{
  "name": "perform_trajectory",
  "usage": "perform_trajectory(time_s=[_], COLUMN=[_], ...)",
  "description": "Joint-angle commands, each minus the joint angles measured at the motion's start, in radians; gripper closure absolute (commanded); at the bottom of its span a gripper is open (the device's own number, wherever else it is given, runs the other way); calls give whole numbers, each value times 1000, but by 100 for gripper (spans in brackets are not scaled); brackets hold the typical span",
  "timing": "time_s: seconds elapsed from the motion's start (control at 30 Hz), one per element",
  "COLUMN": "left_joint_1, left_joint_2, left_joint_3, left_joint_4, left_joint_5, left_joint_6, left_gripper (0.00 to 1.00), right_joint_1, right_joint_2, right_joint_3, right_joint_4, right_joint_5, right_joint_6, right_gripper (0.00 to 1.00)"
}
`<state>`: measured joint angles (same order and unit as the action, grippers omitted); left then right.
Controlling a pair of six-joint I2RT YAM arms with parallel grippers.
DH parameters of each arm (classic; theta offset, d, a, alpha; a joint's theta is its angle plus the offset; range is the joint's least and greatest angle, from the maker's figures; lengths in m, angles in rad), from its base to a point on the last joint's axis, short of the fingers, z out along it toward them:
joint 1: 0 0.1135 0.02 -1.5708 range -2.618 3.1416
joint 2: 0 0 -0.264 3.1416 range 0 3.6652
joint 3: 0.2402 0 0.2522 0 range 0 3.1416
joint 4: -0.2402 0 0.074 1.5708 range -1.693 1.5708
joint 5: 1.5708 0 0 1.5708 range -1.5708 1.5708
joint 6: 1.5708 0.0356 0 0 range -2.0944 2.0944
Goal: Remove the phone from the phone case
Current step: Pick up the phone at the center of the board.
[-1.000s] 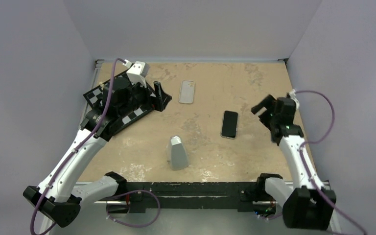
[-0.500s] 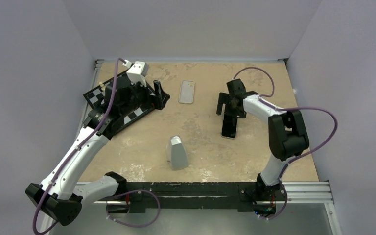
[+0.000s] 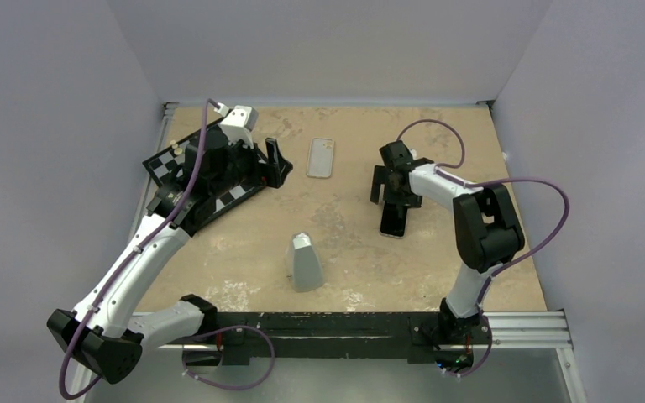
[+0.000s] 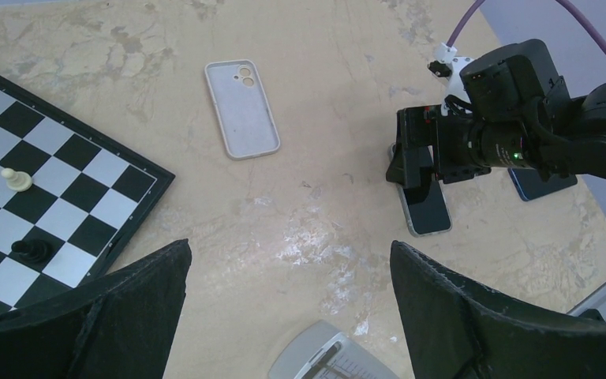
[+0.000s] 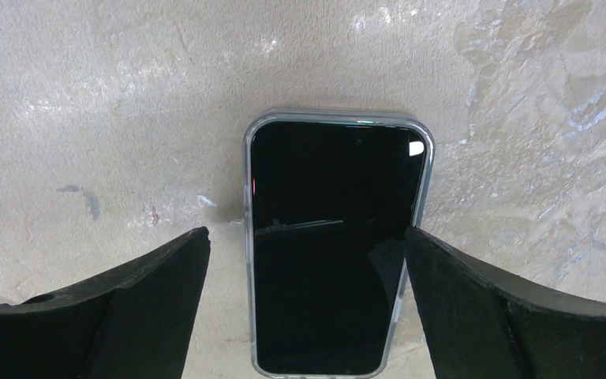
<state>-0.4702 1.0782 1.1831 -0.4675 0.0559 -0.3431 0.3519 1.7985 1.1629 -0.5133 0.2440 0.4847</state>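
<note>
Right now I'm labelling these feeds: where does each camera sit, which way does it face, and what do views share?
Top external: above and behind the robot, looking down on the table; left arm, right arm, left gripper, right gripper show.
Left wrist: on the left arm, facing down past the chessboard toward the right arm; own open fingers frame the bottom.
Right wrist: over the phone in its clear case, facing down; own open fingers either side.
Shared: all three show the phone; top and left wrist, the empty pale case.
</note>
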Motion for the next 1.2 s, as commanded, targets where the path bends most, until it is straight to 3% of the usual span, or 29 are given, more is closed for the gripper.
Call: perform_trajectory(time_s=[0.0,0.27,0.43,0.63,0.7,0.77,0.9,1.0,1.03,1.17], left_joint_1=[8,8,8,8,8,8,8,8,8,8], left_joint_2=[-3,-1,-4,-7,-10,-9,-2,16,25,60], left_joint_3=[3,2,0,-2,-3,-5,-13,-20,-20,-22], left_joint_4=[44,47,46,48,49,52,65,89,97,132], left_joint_5=[9,18,12,15,16,18,40,98,122,219], left_joint_6=[19,14,18,18,18,19,22,27,25,-6], left_gripper=[1,1,1,1,1,1,3,6,7,8], right_joint_1=[6,17,16,14,15,14,15,14,13,14], right_joint_2=[4,-31,-14,1,6,4,-34,-89,-114,-221], right_joint_3=[-4,-6,-59,-55,-52,-51,-69,-82,-89,-122], right_joint_4=[-38,-66,0,-1,1,17,60,103,115,179], right_joint_5=[79,147,8,-16,-32,-63,-78,-71,-71,-94], right_joint_6=[46,61,88,97,83,59,27,-11,-25,-78], right_gripper=[4,3,3,11,17,29,74,96,100,100])
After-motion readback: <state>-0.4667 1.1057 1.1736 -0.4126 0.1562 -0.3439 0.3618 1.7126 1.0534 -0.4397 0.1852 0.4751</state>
